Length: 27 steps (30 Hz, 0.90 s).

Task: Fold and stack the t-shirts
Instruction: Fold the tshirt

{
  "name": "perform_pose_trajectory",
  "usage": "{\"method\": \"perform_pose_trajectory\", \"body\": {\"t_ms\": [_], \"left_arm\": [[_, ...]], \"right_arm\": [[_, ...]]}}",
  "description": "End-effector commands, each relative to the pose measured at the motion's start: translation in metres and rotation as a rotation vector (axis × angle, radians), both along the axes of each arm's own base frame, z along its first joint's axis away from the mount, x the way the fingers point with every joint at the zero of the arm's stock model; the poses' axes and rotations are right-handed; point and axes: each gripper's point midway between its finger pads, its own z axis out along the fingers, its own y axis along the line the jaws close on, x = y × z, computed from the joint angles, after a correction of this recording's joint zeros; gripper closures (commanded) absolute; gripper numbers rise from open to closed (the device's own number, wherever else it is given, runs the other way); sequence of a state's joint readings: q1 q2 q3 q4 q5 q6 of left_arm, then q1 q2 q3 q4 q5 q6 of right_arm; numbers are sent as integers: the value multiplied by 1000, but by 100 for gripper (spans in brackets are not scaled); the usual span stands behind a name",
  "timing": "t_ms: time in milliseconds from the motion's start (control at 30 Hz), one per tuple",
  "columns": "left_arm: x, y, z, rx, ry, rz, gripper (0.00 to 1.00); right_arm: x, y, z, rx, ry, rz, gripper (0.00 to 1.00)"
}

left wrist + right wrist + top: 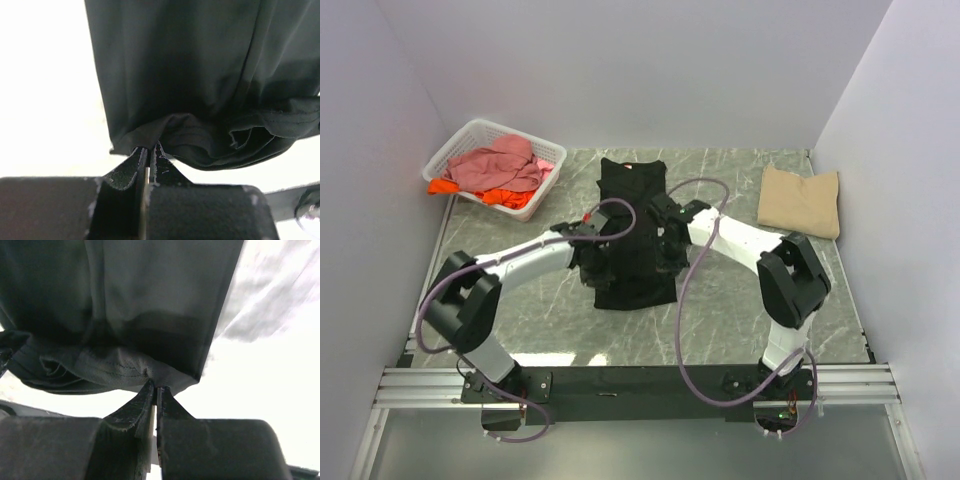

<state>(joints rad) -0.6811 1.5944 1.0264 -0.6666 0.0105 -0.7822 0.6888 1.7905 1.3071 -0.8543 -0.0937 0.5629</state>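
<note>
Marble table (740, 310), white-walled. Black t-shirt (632, 200), centre: we clamp its stitched edges, left gripper (148, 150) at 9 o'clock, right gripper (155, 387) at 3, seemingly for folding. Tan t-shirt (800, 200), folded, 2 o'clock.

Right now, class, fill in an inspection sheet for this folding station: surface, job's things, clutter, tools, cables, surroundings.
Surface: grey marbled table.
Job's things: black t-shirt lying lengthwise mid-table; tan t-shirt folded at far right; pink t-shirt and orange t-shirt heaped in the basket.
Clutter: white lattice basket at far left; nothing else seen.
Tools: left tool and right tool each shut on the black t-shirt's edge.
Cables: purple cables loop along both arms.
Surroundings: plain white walls.
</note>
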Motion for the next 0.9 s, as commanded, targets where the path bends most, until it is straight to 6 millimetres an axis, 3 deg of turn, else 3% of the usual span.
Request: {"method": "perform_pose_trajectory", "body": {"t_ms": [0,167,333,533,667,867], "left_arm": [[45,6,13,48,-105,-18,99],[86,11,19,71,-146,-23,99],[112,16,8,100,-140,-16,100],[149,24,16,100,-178,6,99],[170,24,26,81,-203,3,100],[193,23,22,67,-197,-3,99]], "right_arm": [[39,0,16,10,-71,5,95],[67,-1,10,-23,-73,14,96],[103,-7,10,-15,-90,-32,96],[138,-13,6,-21,-86,-61,96],[154,-17,8,-14,-89,-79,96],[174,-16,7,10,-94,-85,96]]}}
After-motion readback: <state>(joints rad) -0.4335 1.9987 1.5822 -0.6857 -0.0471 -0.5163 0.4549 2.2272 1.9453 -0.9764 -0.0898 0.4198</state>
